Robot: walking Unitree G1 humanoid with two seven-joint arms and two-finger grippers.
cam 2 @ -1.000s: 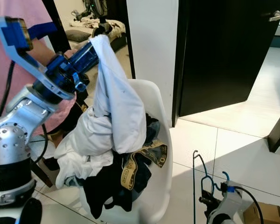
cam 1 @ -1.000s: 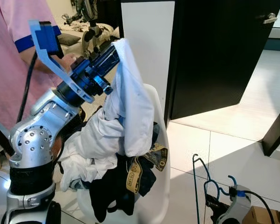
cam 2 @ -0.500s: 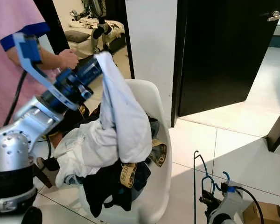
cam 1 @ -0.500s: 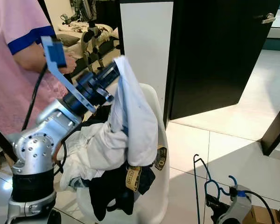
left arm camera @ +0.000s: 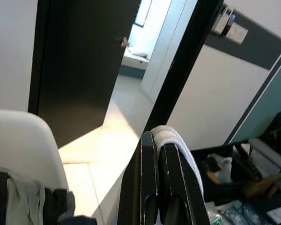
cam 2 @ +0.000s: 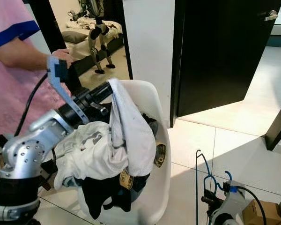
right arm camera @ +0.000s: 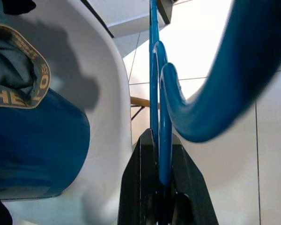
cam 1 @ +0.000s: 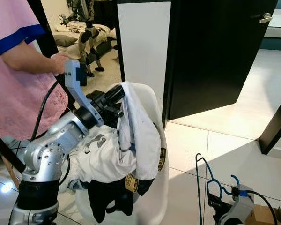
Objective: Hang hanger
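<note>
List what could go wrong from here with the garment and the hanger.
1. The left gripper pinches only a fold of the white garment, which trails into the clothes pile on the white chair; lifting may drag other clothes out.
2. A person's hand is close to the left arm, so a swing could hit it.
3. The right gripper holds the blue hanger low, far from the garment.
</note>
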